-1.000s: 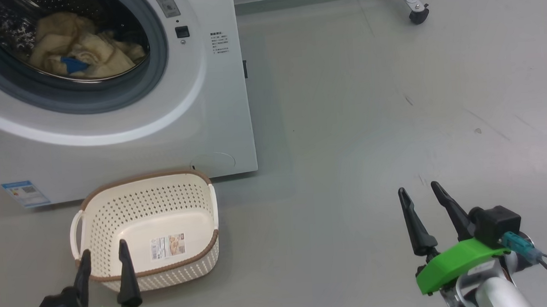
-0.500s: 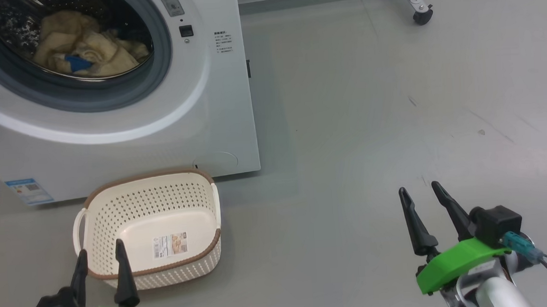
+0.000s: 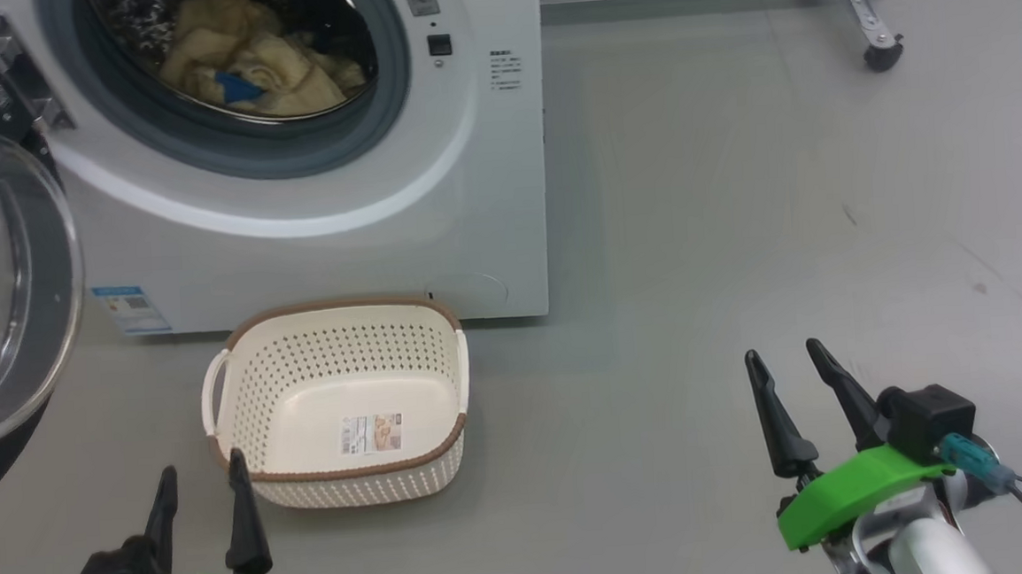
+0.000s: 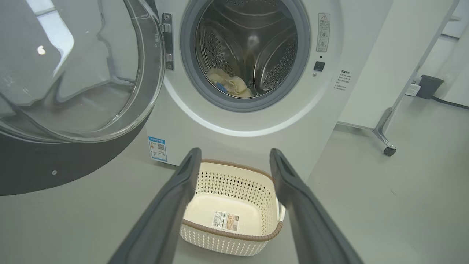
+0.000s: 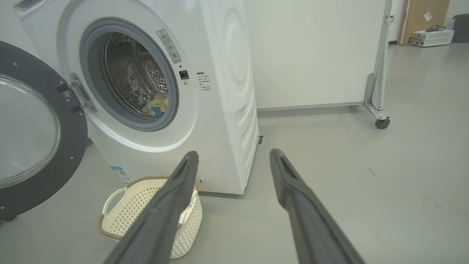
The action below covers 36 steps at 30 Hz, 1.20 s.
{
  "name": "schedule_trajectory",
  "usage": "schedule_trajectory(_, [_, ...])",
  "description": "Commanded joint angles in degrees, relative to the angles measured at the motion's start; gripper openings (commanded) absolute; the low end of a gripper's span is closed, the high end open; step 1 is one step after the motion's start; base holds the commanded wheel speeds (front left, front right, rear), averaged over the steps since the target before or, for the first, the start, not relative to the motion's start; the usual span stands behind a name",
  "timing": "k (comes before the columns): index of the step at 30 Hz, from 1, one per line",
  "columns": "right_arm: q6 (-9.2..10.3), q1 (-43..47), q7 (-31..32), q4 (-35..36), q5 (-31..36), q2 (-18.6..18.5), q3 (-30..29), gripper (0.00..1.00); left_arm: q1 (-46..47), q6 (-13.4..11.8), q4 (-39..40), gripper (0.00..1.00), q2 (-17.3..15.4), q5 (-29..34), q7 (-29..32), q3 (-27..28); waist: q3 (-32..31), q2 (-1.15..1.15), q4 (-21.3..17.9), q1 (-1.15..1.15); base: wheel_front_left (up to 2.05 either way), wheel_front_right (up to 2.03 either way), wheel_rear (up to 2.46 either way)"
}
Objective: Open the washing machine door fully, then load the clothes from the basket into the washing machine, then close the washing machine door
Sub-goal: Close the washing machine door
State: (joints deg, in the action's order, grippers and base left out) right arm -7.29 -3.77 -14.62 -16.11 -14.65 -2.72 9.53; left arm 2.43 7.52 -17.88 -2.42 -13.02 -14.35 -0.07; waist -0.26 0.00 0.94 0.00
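Observation:
The white washing machine (image 3: 487, 191) stands at the upper left with its port uncovered. Cream-yellow clothes (image 3: 262, 63) with a blue cuff lie inside the steel drum, also seen as clothes (image 4: 229, 84) and clothes (image 5: 158, 104). The washing machine door (image 3: 5, 282) hangs swung wide to the left, its glass bowl facing me; the door (image 4: 73, 73) and the door (image 5: 33, 135) stand the same way. The cream basket (image 3: 341, 404) sits on the floor before the machine, holding nothing but its label. My left gripper (image 3: 201, 482) is open just short of the basket's near left corner. My right gripper (image 3: 786, 363) is open over bare floor, far right.
Grey floor (image 3: 736, 202) spreads to the right of the machine. A metal frame leg with a black caster (image 3: 883, 56) stands at the back right, under a white panel (image 5: 311, 55). A dark bin (image 4: 428, 86) sits far behind.
The whole head picture has shifted right, so the camera has turned left and more of the door shows. Both grippers keep their places and stay open.

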Motion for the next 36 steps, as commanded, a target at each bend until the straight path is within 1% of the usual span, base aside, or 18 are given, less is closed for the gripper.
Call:
schedule_trajectory(1, [-0.20, -1.28, -0.38, 2.02, -0.46, -0.16, 1.38, 1.00, 1.80, -0.11, 1.67, 1.00, -0.47, 0.31, -0.65, 1.96, -0.17, 0.00, 3.15, 0.00, 0.00, 0.00, 0.00])
schedule_trajectory(3, [-0.20, -1.12, -0.38, 2.09, -0.56, -0.16, 1.63, 1.00, 1.62, -0.13, 1.73, 1.00, -0.46, 0.44, -0.65, 1.97, -0.23, 0.00, 5.42, 0.00, 0.00, 0.00, 0.00])
schedule_trajectory(4, [-0.20, -1.12, -0.38, 2.09, -0.56, -0.16, 1.63, 1.00, 1.62, -0.13, 1.73, 1.00, -0.46, 0.44, -0.65, 1.97, -0.23, 0.00, 5.42, 0.00, 0.00, 0.00, 0.00])
schedule_trajectory(14, [-0.20, -0.51, -0.38, 2.68, -1.49, -0.16, 2.66, 1.00, 0.65, -0.11, 1.97, 1.00, -0.46, 1.23, -0.65, 2.82, -1.05, 0.00, 16.68, 0.00, 0.00, 0.00, 0.00])
schedule_trajectory(20, [-0.20, -0.59, -0.38, 2.98, -2.43, -0.16, 3.48, 1.00, 0.24, -0.09, 1.77, 1.00, -0.58, 1.82, -0.65, 3.45, -1.50, 0.00, 21.45, 0.00, 0.00, 0.00, 0.00])
schedule_trajectory(28, [-0.20, -0.45, -0.38, 3.07, -3.51, -0.16, 4.97, 1.00, 0.14, -0.06, 1.33, 1.00, -1.21, 2.31, -0.65, 3.58, -2.22, 0.00, 25.83, 0.00, 0.00, 0.00, 0.00])
schedule_trajectory(31, [-0.20, -0.57, -0.38, 3.27, -4.15, -0.16, 5.78, 1.00, 0.11, -0.05, 1.39, 1.00, -1.66, 2.27, -0.65, 4.02, -2.51, 0.00, 26.88, 0.00, 0.00, 0.00, 0.00])
schedule_trajectory(36, [-0.20, -1.77, -0.38, 2.80, -4.48, -0.16, 7.56, 1.00, -0.25, -0.05, 2.64, 1.00, -1.73, 2.31, -0.65, 5.08, -1.88, 0.00, 27.42, 0.00, 0.00, 0.00, 0.00])
